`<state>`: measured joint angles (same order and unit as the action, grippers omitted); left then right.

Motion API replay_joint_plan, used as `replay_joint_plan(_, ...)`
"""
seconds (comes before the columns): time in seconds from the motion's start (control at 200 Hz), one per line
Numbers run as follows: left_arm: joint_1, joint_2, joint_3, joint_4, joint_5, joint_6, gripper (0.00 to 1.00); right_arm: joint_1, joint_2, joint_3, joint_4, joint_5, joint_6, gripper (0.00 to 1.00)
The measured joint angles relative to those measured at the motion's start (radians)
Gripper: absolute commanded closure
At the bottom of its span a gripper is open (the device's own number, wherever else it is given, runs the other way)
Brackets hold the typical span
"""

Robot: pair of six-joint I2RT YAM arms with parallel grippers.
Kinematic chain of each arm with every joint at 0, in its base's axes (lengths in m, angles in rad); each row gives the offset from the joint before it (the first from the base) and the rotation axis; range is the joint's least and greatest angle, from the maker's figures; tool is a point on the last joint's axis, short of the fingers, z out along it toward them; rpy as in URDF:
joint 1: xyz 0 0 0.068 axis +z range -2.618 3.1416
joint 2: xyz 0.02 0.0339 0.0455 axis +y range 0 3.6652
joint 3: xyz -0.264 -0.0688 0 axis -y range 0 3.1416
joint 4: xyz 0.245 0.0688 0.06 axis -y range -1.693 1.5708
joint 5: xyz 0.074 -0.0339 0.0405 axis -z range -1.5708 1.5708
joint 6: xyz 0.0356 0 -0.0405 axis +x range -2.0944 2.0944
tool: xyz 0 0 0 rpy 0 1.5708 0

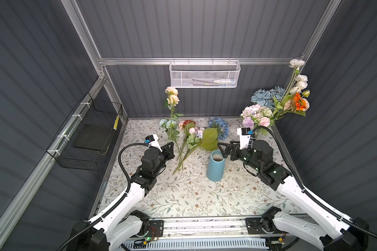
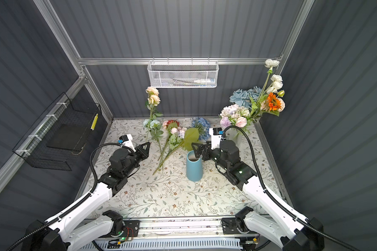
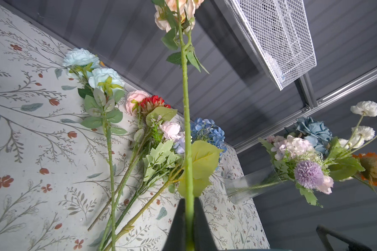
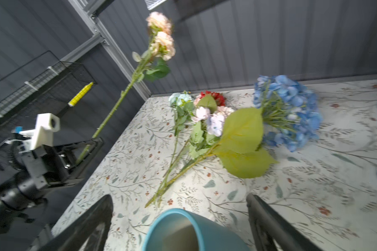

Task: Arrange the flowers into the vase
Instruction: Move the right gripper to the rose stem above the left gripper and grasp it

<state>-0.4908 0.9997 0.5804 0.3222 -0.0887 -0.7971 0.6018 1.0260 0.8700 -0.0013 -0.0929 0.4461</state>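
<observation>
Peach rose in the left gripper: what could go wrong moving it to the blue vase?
The left gripper pinches the peach rose low on its stem; the top-heavy spray may pivot.
The right gripper, open at the blue vase, could tip it or block its mouth.
The loose flowers between may snag.

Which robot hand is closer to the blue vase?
Right. The right gripper is open at the rim of the blue vase; the left gripper is beyond the loose flowers, shut on a peach flower.
</observation>
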Motion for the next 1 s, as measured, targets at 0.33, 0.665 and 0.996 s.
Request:
replay_joint_plan(0.33, -0.084, 0.016, -0.089, 0.123, -0.029, 0.000, 1.00, 0.116, 0.346, 0.347, -0.029, -0.051, 0.163, 0.29)
replay_joint_plan(0.665, -0.162, 0.015, -0.152, 0.259, -0.059, 0.001, 1.00, 0.134, 0.616, 0.555, -0.076, -0.142, 0.325, 0.39)
replay_joint_plan(0.996, -0.250, 0.031, -0.152, 0.340, -0.074, 0.040, 1.00, 0.141, 0.702, 0.589, -0.074, -0.192, 0.410, 0.55)
